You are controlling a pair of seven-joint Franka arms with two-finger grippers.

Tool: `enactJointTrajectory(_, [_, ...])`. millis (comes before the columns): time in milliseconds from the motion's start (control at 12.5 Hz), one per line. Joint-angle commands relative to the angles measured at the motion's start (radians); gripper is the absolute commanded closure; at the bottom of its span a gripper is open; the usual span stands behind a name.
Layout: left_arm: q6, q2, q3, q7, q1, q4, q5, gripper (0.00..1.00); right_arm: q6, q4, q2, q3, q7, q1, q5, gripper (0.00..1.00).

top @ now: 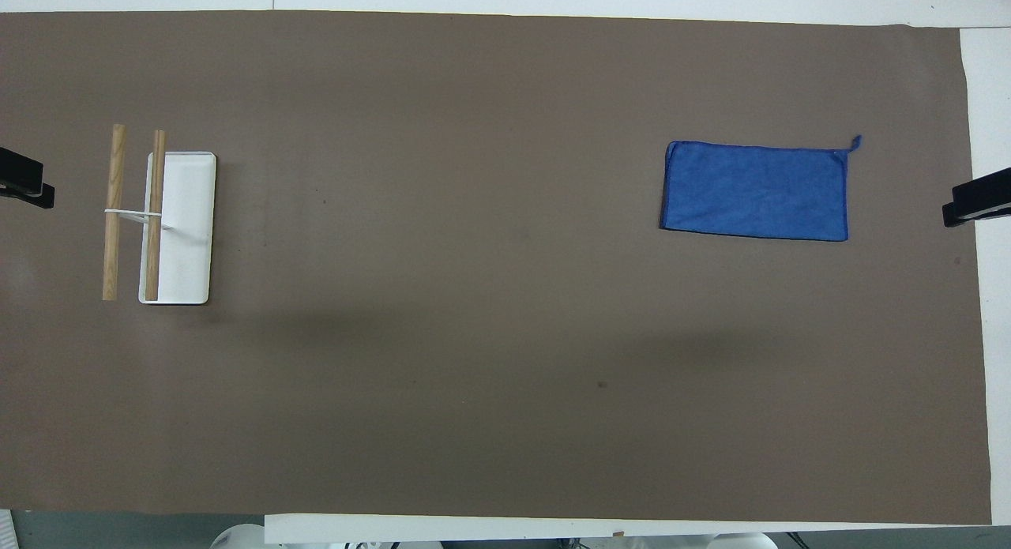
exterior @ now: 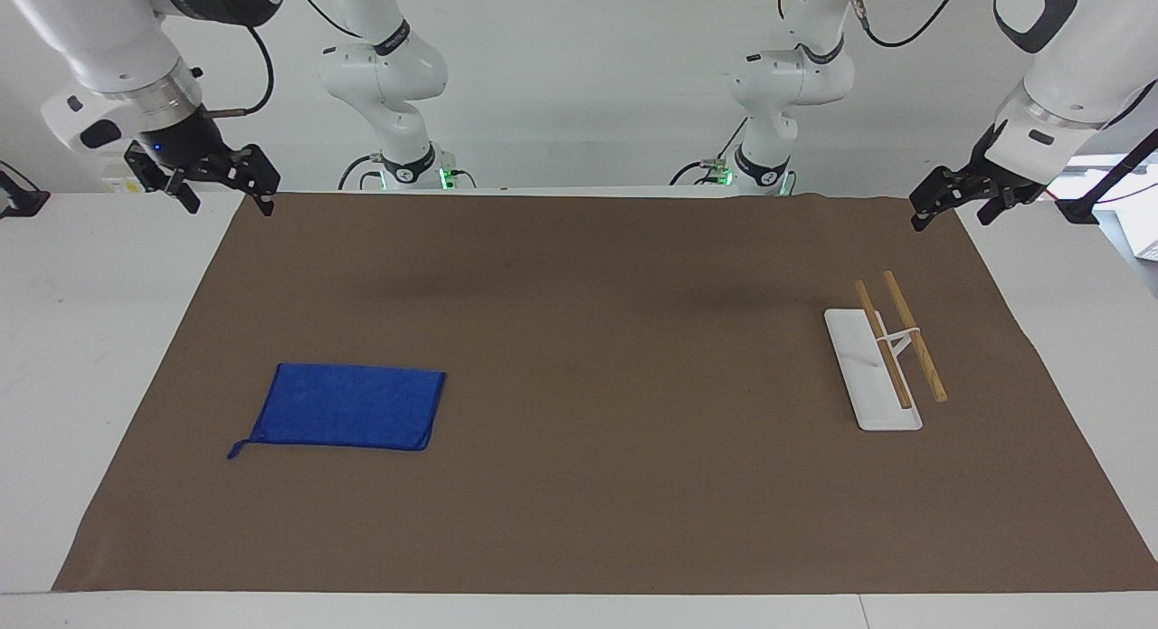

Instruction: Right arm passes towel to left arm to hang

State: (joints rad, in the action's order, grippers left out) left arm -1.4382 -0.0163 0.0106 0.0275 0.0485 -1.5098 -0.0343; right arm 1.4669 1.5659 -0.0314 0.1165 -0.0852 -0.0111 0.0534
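No text, label, brand, number or sign can be read on anything here.

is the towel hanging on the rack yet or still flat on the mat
Flat on the mat: the towel lies spread out, apart from the rack.

Both grippers [exterior: 223, 191] [exterior: 952, 204] raised, open.

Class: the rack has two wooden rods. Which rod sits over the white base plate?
The wooden rod closer to the blue towel sits over the white base plate; the other wooden rod overhangs the brown mat.
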Motion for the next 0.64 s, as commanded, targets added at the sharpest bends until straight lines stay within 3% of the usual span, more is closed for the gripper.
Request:
enactJointTrajectory(0, [-0.001, 0.026, -0.003, -0.014, 0.002, -0.029, -0.012, 0.00, 0.009, 0.014, -0.012, 0.002, -0.005, 0.003, -0.013, 0.00])
enactJointTrajectory(558, [-0.001, 0.026, -0.003, -0.014, 0.002, -0.029, -0.012, 0.00, 0.022, 0.043, -0.024, -0.001, 0.024, -0.001, -0.020, 0.00])
